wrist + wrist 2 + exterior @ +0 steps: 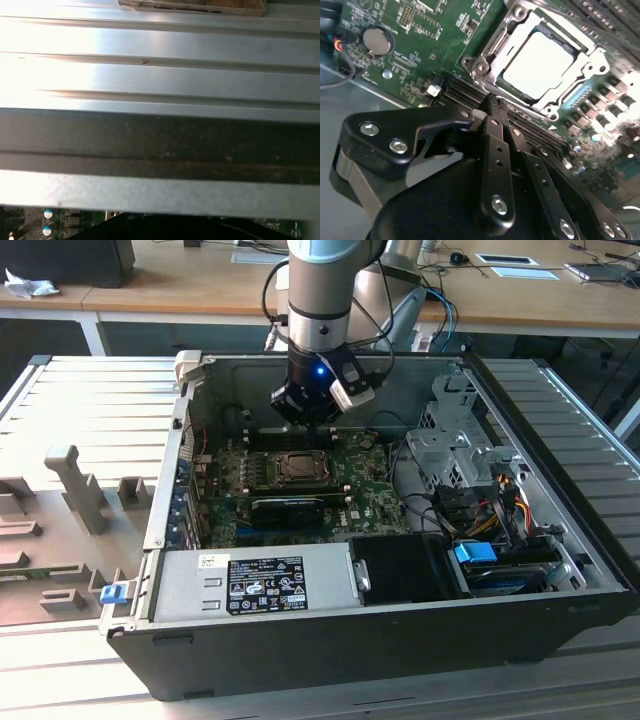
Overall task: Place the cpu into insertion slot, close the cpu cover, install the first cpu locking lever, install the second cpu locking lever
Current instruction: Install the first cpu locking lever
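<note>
The cpu point(539, 61) is seen seated in the socket with the cpu cover point(492, 42) closed around it. The pincer point(492, 107), closed and empty, is held beside the socket; lever installation is judged in hand.

Grey arm, black gripper

The arm point(318, 290) has a silver-grey tube, a pale blue joint cap and black cables alongside; a blue light glows above the matte black gripper point(492, 107), whose links carry silver screws.
</note>
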You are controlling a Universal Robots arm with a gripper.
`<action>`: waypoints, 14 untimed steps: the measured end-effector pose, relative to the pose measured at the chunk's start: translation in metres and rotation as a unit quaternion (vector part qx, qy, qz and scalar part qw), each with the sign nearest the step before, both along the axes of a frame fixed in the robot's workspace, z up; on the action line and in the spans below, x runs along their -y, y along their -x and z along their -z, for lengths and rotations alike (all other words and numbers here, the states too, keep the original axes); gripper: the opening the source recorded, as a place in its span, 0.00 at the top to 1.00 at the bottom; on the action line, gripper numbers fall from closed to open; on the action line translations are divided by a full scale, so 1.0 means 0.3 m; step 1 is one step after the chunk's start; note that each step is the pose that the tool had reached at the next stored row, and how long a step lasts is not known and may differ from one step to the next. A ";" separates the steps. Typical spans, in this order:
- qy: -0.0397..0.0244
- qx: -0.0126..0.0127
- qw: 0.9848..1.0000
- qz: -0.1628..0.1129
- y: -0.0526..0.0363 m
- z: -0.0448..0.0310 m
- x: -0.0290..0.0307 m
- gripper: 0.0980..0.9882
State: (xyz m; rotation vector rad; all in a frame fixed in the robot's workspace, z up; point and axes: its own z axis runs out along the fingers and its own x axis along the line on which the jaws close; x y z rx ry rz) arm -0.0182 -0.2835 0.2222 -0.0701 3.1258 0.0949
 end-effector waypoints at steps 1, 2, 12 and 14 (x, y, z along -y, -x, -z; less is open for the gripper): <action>0.000 0.000 1.000 0.000 0.000 0.000 0.004 0.99; 0.000 0.000 1.000 0.000 0.000 0.000 0.006 0.99; 0.000 0.000 1.000 0.000 0.000 0.000 0.016 0.99; 0.000 0.000 1.000 0.000 0.000 0.000 0.018 0.99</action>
